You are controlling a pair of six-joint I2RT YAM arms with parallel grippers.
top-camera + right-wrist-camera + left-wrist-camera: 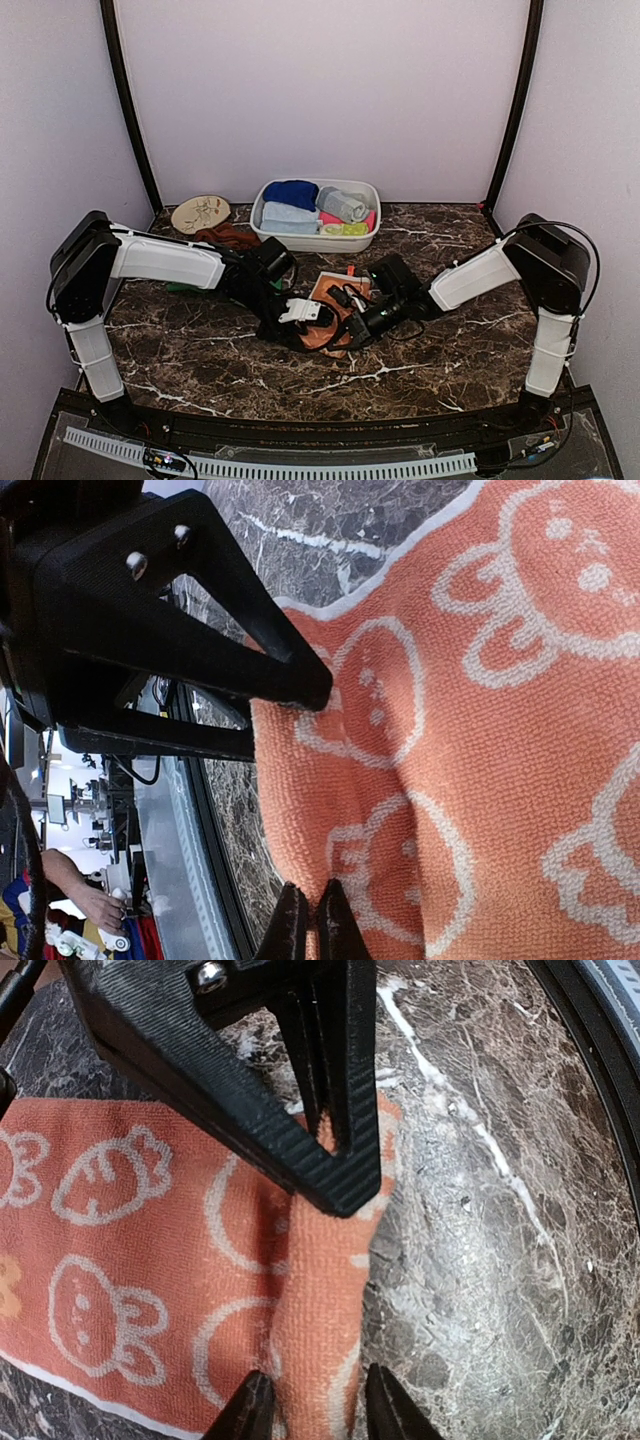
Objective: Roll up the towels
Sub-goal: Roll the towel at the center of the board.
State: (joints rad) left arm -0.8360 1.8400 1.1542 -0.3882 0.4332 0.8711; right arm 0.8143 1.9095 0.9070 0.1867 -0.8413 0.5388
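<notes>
One dark marbled surface (200, 350) carries everything. Two arms, the left arm (165, 262) and right arm (475, 275), reach inward from the sides and meet at the middle. At the back stands a white basin (315, 243) packed with rolled cloths in blue, grey, pink and yellow-green. Left of it lies a round beige dish (200, 213), and just in front of that a crumpled rust towel (228, 236). A bit of green towel (180, 288) shows under the left arm.

Between the two arms, at the centre of the surface, lies the orange towel (130, 1260), printed with cream bunnies and carrots and edged in white. The left gripper (315, 1410) is closing on a raised fold along one edge of this towel, a finger on each side of the ridge. The right gripper (312, 920) has its fingers pressed together on the same towel near its white edge, with a crease in the cloth running up to the tips.
</notes>
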